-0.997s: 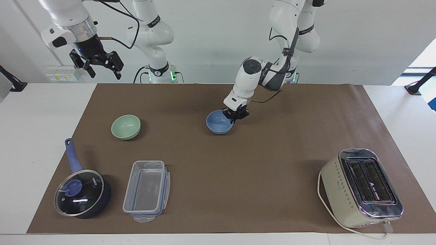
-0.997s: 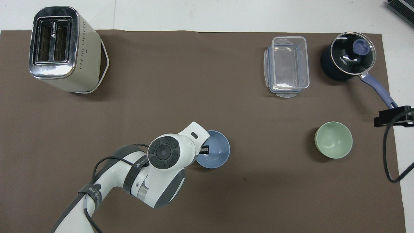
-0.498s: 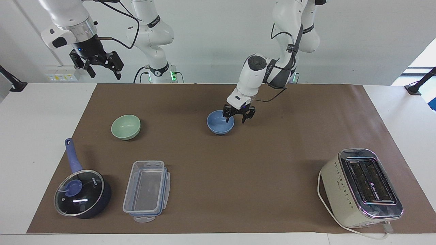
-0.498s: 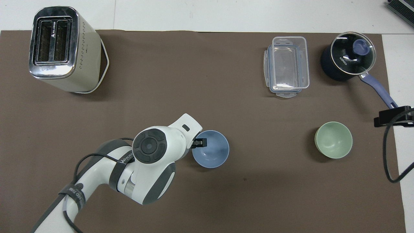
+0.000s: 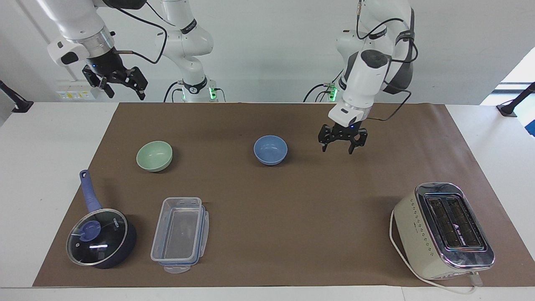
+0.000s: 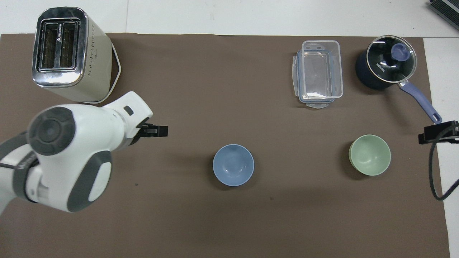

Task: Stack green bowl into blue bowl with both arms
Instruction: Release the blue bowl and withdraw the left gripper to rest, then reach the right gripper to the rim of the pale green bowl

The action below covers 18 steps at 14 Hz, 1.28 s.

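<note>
Bare brown mat lies open between the blue bowl [image 5: 270,149] and the green bowl [image 5: 154,155], which sit well apart. A clear lidded container [image 5: 180,234] and a saucepan [image 5: 101,237] stand farther from the robots than the green bowl. A toaster [image 5: 444,230] stands toward the left arm's end, seemingly clear of the raised left end effector [image 5: 342,147].
</note>
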Tool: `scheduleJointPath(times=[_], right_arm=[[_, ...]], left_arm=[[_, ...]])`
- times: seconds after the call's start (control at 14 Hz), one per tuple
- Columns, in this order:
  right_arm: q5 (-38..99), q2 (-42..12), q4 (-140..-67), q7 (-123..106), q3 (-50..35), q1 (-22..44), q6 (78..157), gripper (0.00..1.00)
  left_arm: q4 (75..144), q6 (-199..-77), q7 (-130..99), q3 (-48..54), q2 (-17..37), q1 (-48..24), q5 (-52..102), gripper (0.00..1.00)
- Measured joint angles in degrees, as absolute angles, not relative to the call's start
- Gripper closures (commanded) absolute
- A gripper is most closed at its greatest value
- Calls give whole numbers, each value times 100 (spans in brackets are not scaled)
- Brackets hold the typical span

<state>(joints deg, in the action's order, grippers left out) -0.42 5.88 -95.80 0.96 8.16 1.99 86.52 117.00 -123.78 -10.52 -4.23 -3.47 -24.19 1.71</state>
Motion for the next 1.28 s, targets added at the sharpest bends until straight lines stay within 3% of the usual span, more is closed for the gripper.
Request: scheduleJointPath(times=[0.5, 0.78, 1.07, 1.28], right_arm=[[-42, 608, -11386, -814, 838, -282, 10375, 0], [-42, 563, -12611, -1417, 841, -498, 12104, 0], [-42, 248, -13584, -1754, 841, -563, 13682, 0], [-41, 68, -13813, -1875, 841, -622, 14093, 0]], left_arm=[[9390, -9584, 574, -447, -429, -1090, 144, 0], [8329, -8642, 691, -450, -15, -973, 144, 0], [8155, -8330, 703, -437, 96, -960, 144, 0], [8326, -8222, 703, -436, -23, -952, 144, 0]])
